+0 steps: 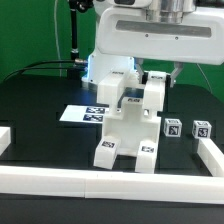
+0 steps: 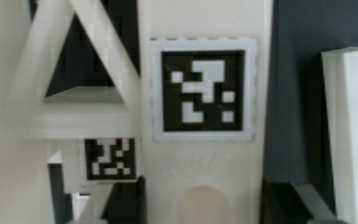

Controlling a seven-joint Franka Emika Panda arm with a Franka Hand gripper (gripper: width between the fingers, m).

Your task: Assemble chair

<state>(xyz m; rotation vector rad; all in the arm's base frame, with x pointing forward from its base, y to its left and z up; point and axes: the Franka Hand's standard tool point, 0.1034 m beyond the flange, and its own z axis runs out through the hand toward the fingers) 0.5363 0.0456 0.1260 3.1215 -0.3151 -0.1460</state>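
A white rail point(image 1: 110, 181) edges the black table point(image 1: 40, 150) along the bottom of the exterior view. Just behind it, mid-frame, stands the half-built chair point(image 1: 128, 125), white, with two tagged feet toward the camera. Two small tagged parts point(image 1: 172, 127) sit at the exterior view's right, apart from the chair. The marker board point(image 1: 80, 114) lies flat farther back, toward the exterior view's left. Farthest, at upper centre, the gripper point(image 1: 157, 76) hangs at the top of the chair's upright point(image 1: 155, 100).

The chair looks rigid, light and smooth. Tall on a narrow footing, it would probably tip under a sideways push. The flat faces of the upright seem the surest hold.

Only the wrist view shows that upright point(image 2: 202, 150) close up, with its marker tag point(image 2: 206, 88) and dark shapes on either side. The fingers pinch it. Only the exterior view shows the loose parts and the board.
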